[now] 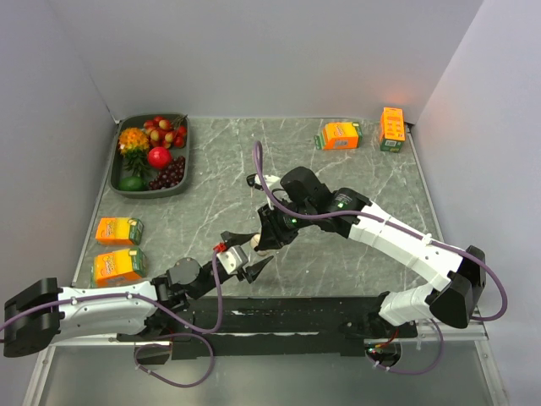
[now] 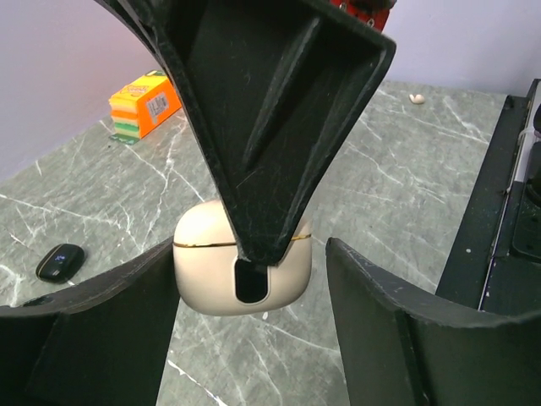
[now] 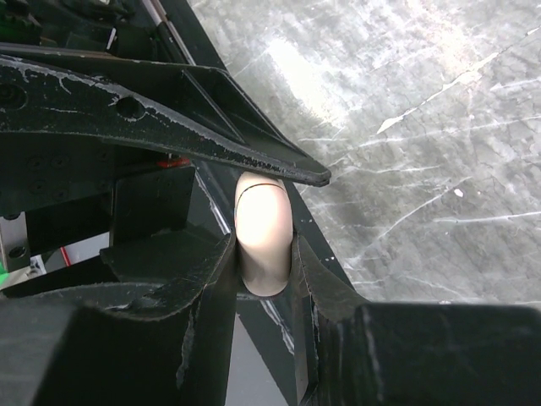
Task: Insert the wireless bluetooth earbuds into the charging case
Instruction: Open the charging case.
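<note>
Starting at the far left, we see a fruit tray [image 1: 121, 188] and, nearer to us, two orange boxes [image 1: 118, 230] along the table's left edge.

The left gripper [image 1: 244, 254] sits near the middle of the table, towards the near edge. Its jaws are parted, with its fingers [image 2: 110, 330] standing on either side of the case [image 2: 203, 275]. A clear gap shows on the right side, so it has hold of nothing.

The case is cream and rounded, and its lid seam shows only as a thin line. A black thing like a key fob lies on the marble outside the case, well to its left in the left wrist view. We also see a pale speck [image 2: 417, 98] farther off on the table, too small for us to tell whether it is a white bud. We find no buds we can be sure of in any view.

The right gripper [image 3: 264, 258] reaches in from the right and is clamped on the case, with one finger pressed against each side.

At the far right, two far boxes [image 1: 341, 135], also orange, stand by the back wall.
</note>
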